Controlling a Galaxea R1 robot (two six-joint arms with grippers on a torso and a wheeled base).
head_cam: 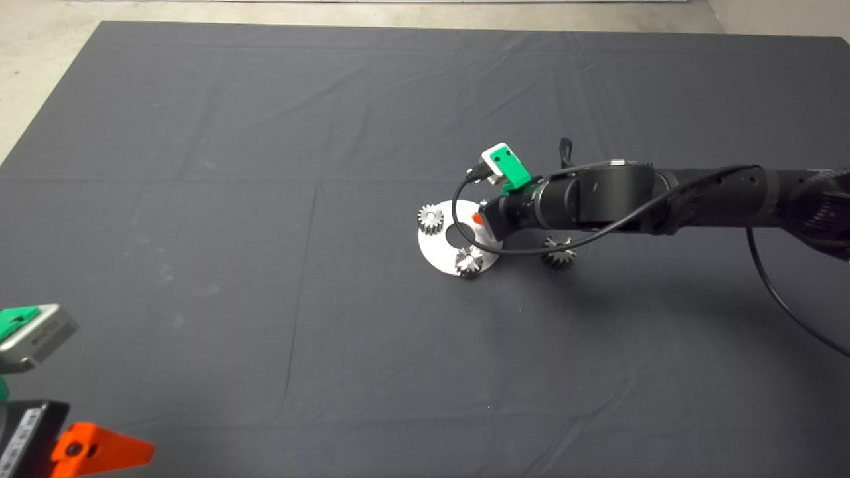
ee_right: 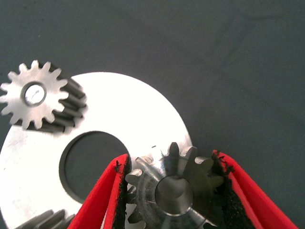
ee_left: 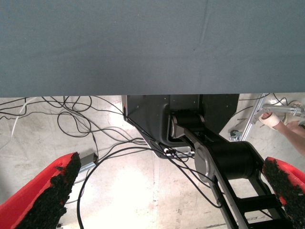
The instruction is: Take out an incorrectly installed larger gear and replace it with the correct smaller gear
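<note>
- Dark mat on a table, with bare floor beyond its far left edge.
- Left gripper: parked at the near left corner, fingers spread wide and holding nothing.
- Right gripper: reaches in from the right over the plate, its pads pressed on opposite teeth of the smaller gear.
- Larger gear: lies on the mat just right of the plate, clear of it.
- Handling, as a judgement: the smaller gear is rigid steel, dense and slick, so grip it across the teeth and keep it level.
- Views: only the right wrist view shows the pinch, at the plate's rim with the pale gear across the hole. Whether the gear is seated cannot be told. The head view hides it under the wrist.
</note>
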